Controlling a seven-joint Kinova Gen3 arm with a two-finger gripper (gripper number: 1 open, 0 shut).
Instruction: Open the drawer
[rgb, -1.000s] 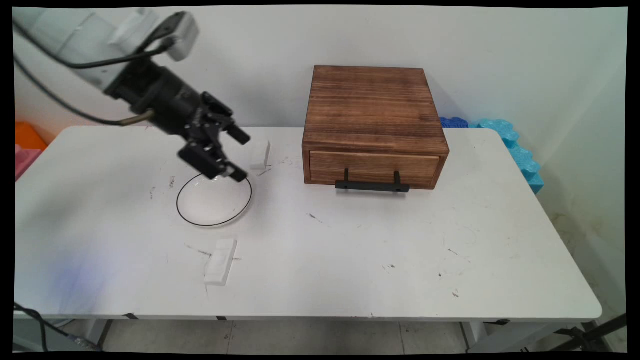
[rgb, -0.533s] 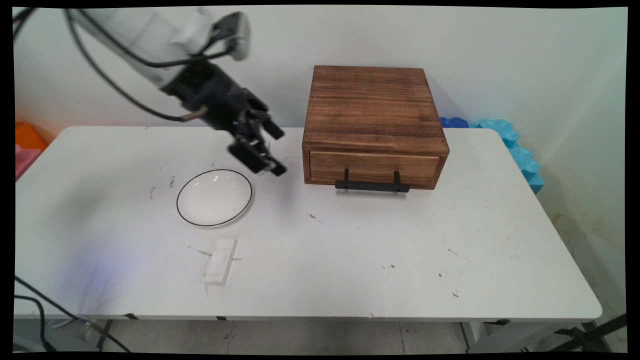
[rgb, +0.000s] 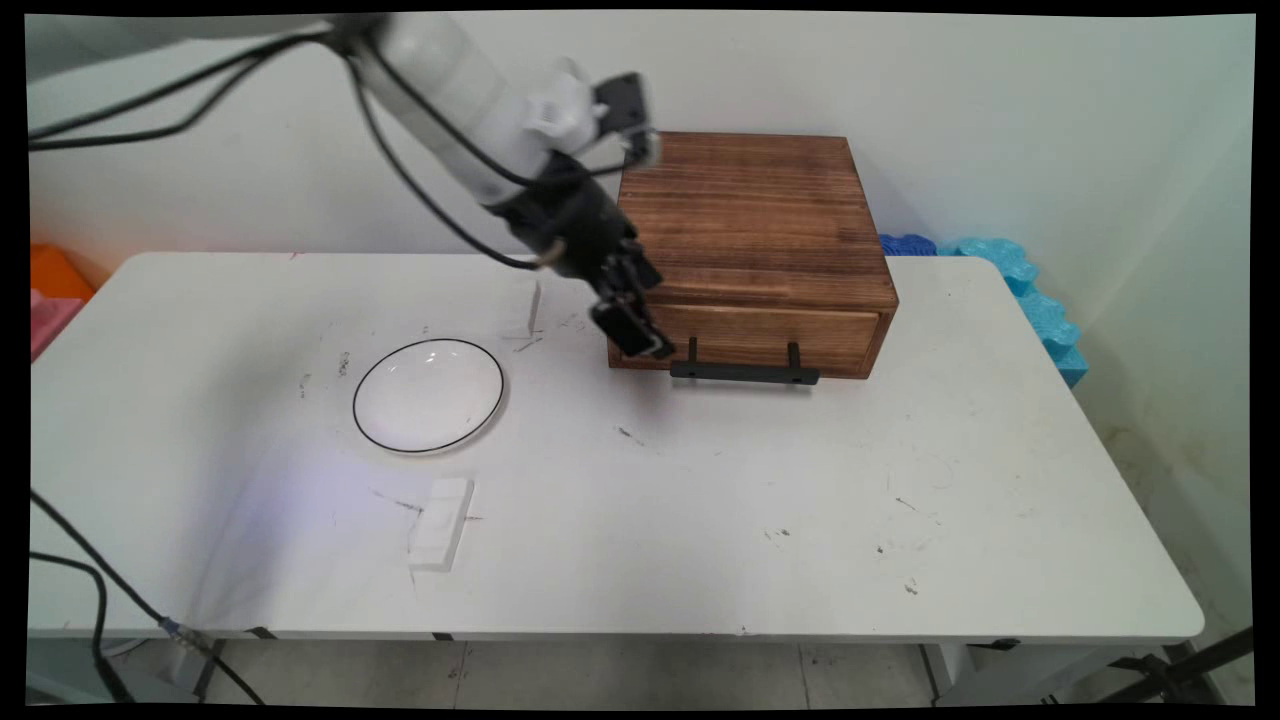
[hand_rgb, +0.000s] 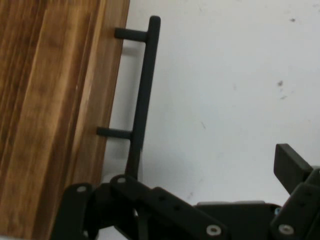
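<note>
At the left front corner of the wooden box (rgb: 750, 215), your end effector (rgb: 640, 335) hangs well above the worktop (rgb: 800, 500), tilted down and toward the drawer front (rgb: 750, 335). From the hand view you can see its fingers spread, one fingertip far out to the side, and nothing between them.

The nearest thing to it is the black bar handle (rgb: 745, 372), which stands off the drawer on two short posts. The drawer looks pushed in flush with the box. The end effector sits just beside the handle's left end. In the hand view that end of the bar passes behind the linkage, so you cannot tell whether they are touching.

Further left on the worktop you have a white plate with a dark rim (rgb: 428, 395), well apart from the arm. A small upright white piece (rgb: 524, 308) stands behind it and a flat white block (rgb: 440, 523) lies nearer the front edge. Blue foam (rgb: 1020, 280) rests against the wall at the far right corner.
</note>
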